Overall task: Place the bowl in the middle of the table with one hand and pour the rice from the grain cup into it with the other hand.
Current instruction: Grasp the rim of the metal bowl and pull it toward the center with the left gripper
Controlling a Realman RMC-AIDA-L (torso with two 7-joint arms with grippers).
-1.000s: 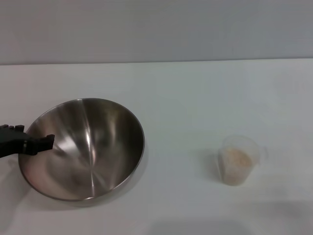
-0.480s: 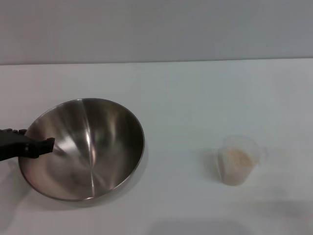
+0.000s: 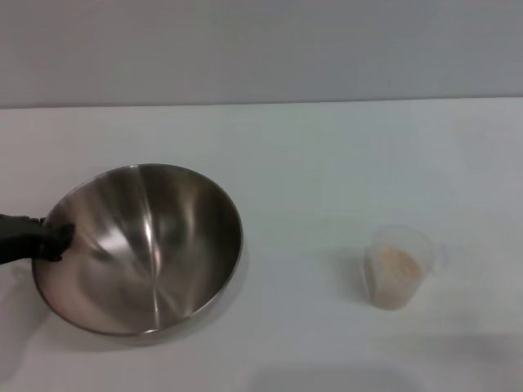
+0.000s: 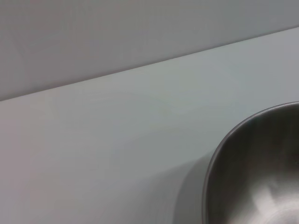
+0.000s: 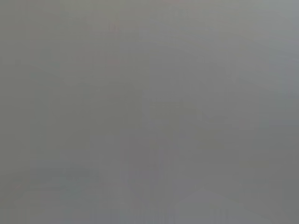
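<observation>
The bowl (image 3: 147, 253), a large shiny steel one, sits on the white table at the left of the head view. Part of its rim and inside also shows in the left wrist view (image 4: 261, 168). My left gripper (image 3: 57, 239), black, is at the bowl's left rim, its tip just over the edge. The grain cup (image 3: 402, 239), small and clear, stands upright at the right. The rice (image 3: 395, 269) fills its lower part. My right gripper is out of view, and the right wrist view shows only plain grey.
The white table (image 3: 327, 163) runs back to a grey wall (image 3: 261, 49). Bare table lies between the bowl and the cup.
My left gripper has partly closed, staying at the bowl's left rim. The bowl and the cup have not moved.
</observation>
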